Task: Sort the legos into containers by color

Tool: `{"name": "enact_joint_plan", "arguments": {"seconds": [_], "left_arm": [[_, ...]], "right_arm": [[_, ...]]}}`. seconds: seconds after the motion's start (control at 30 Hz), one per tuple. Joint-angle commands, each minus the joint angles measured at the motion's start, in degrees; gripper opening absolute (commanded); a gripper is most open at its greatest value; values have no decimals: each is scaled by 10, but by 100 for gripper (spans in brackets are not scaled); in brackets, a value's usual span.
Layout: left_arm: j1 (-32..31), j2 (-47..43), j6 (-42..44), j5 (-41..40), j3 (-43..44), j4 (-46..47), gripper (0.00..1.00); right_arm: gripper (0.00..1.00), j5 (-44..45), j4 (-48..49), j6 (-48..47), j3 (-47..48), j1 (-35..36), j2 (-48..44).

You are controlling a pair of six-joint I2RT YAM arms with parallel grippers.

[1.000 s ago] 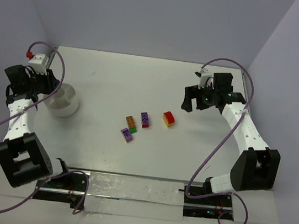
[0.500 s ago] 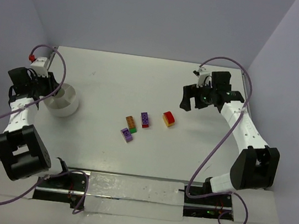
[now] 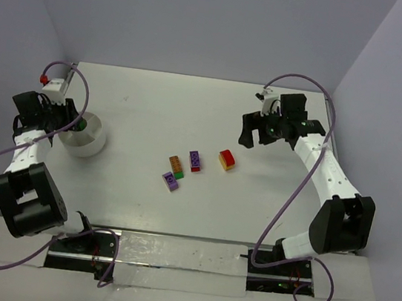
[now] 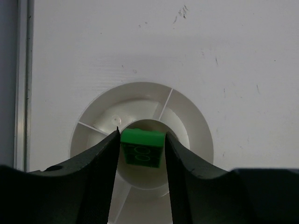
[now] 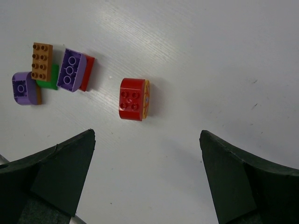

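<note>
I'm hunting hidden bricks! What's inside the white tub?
Dividing walls and bare white floor show inside the tub. The left pincer, letting go of a green brick over it, hides the middle and near part.

tub [image 4: 191,116], near side hidden behind jaws

The right tool [image 5: 147,140] is hovering with its two dark fingers spread wide above the white table [image 5: 210,56]. A red-and-yellow brick [image 5: 133,99] is lying alone beyond the gap. Left of it, an orange brick [image 5: 41,61], green brick [image 5: 49,80], purple brick [image 5: 71,69], red brick [image 5: 87,73] and smaller purple brick [image 5: 23,87] are sitting clustered together.
</note>
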Motion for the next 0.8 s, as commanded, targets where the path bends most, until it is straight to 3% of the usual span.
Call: {"name": "enact_joint_plan", "arguments": {"seconds": [0.0,0.33,0.43,0.63,0.77], "left_arm": [[3,-8,3,5,22,11,55],[3,-50,-13,23,67,-19,61],[1,-74,-44,37,95,-24,63],[-32,-104,-53,-14,128,-55,64],[-67,-136,-38,-48,116,-59,65]], "right_arm": [[100,11,-3,8,44,19,4],[100,80,-2,70,97,91,25],[92,135,-9,108,137,154,57],[90,171,-132,205,321,258,210],[80,153,-185,231,382,285,294]]}}
